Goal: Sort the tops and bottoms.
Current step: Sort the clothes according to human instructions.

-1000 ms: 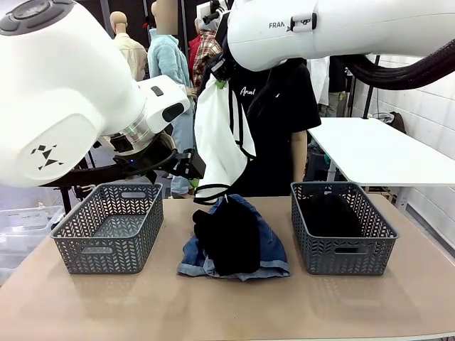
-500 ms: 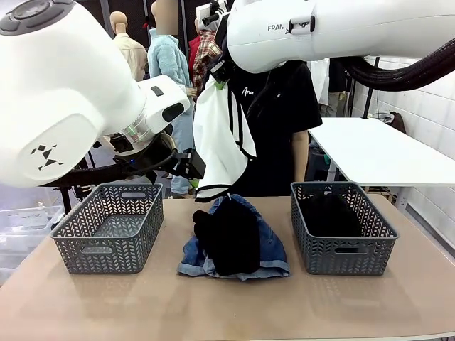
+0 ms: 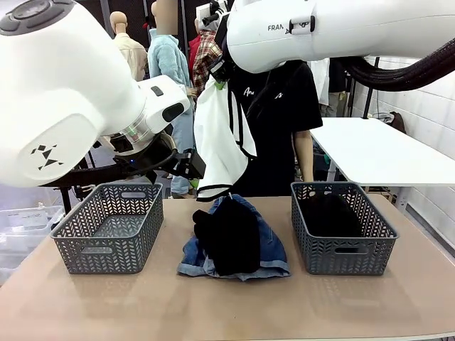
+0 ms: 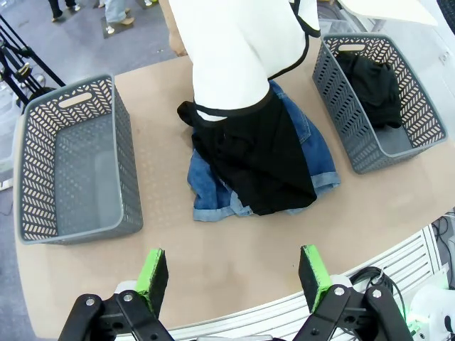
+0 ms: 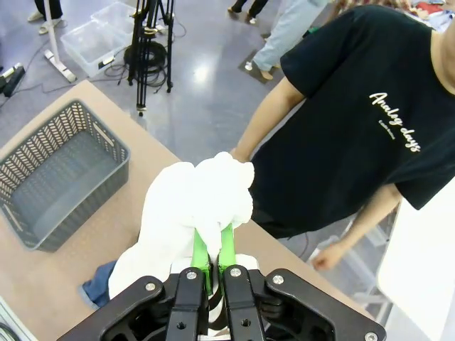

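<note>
High above the bench (image 4: 234,241), the right hand (image 5: 212,245) is clenched on a bunched fold of a soft white garment (image 5: 186,206) edged in black trim, which hangs limp just over the heap. There a plain black top (image 4: 259,167) drapes across rumpled blue denim bottoms (image 4: 213,195), between two grey lattice plastic baskets. The right basket (image 4: 341,99) holds another crumpled black top (image 4: 373,82). The left hand (image 4: 233,273) is spread wide, grasping nothing.

Two bulky glossy-white arms here: left arm (image 3: 64,92) wears a black geometric logo (image 3: 46,156), right arm (image 3: 341,28) trails ribbed black hose (image 3: 405,71). The left gripper (image 4: 232,270): black links, silver screws, green pads (image 4: 152,273).
</note>
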Motion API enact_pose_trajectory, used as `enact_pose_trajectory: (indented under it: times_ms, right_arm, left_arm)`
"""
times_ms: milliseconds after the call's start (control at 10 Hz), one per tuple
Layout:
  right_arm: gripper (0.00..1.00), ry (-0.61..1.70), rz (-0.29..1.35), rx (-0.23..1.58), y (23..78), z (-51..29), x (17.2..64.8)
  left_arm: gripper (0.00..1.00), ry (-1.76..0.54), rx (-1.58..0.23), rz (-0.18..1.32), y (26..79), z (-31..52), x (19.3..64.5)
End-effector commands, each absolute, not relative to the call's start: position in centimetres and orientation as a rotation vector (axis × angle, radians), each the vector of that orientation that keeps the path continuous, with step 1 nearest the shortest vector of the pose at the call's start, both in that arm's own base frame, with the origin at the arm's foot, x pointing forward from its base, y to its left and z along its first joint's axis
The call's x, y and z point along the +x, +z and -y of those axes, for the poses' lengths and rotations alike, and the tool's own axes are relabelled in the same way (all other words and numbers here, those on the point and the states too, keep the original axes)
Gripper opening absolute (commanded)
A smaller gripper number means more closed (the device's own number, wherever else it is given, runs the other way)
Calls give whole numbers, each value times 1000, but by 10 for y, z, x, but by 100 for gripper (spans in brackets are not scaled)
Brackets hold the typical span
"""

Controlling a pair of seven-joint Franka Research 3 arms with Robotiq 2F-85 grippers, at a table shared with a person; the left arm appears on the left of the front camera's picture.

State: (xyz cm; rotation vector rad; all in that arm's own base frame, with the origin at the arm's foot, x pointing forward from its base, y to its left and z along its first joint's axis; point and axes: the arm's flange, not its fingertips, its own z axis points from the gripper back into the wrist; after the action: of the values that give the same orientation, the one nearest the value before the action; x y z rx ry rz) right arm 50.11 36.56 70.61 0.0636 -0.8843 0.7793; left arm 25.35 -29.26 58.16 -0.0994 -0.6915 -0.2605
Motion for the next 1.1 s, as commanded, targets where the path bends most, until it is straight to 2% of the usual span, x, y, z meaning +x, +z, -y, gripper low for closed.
enact_pose_trajectory:
  times_ms: [0, 1000]
  right_arm:
    - [0, 783, 902, 85, 702, -360, 498]
    - [0, 783, 902, 85, 702, -360, 498]
  left_arm:
    - [96, -262, -107, 693, 580, 290, 254]
    - [96, -262, -107, 693, 580, 290, 254]
